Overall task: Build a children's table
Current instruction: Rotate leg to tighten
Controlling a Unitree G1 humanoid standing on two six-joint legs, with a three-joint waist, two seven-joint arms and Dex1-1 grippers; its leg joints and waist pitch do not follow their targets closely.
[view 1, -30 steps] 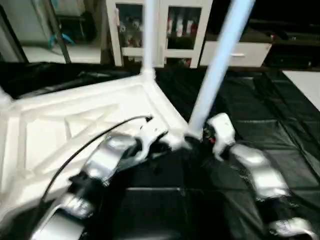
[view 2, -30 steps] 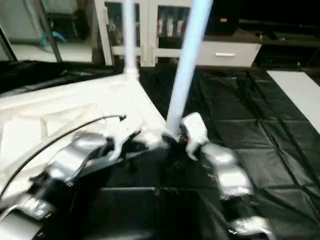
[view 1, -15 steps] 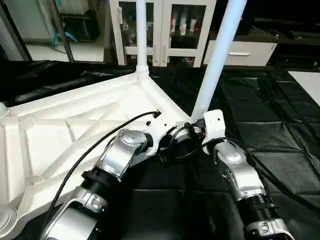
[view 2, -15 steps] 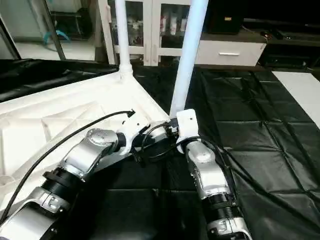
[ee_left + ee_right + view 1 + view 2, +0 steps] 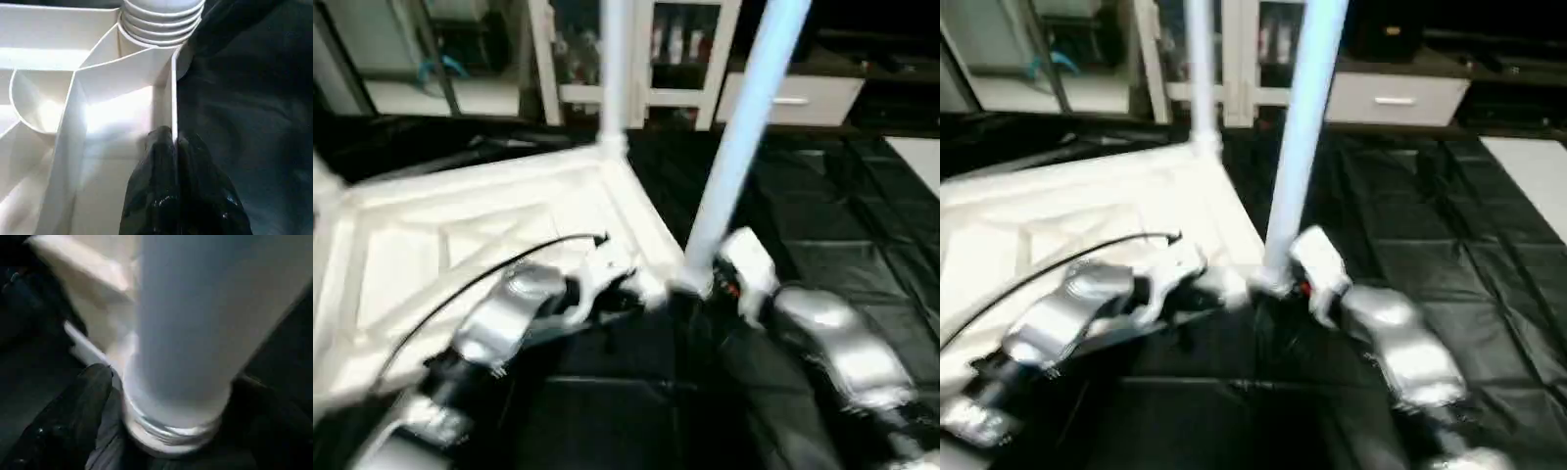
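We see a leg (image 5: 741, 147) seated in the top's (image 5: 460, 235) corner socket (image 5: 166, 431); left gripper (image 5: 174, 147) pinches its rim, right gripper (image 5: 171, 396) fingers straddle the leg, grip unclear.

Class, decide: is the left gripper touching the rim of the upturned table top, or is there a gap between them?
Touching. The left wrist view shows the left gripper pinching the thin edge wall of the table top, one black finger on each side, no gap.

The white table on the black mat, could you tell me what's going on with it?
The robot is assembling the table top, which lies underside up. At least three legs already stand in corner sockets. The left end effector is shut on the top's rim; the right end effector sits around the base of one leg.
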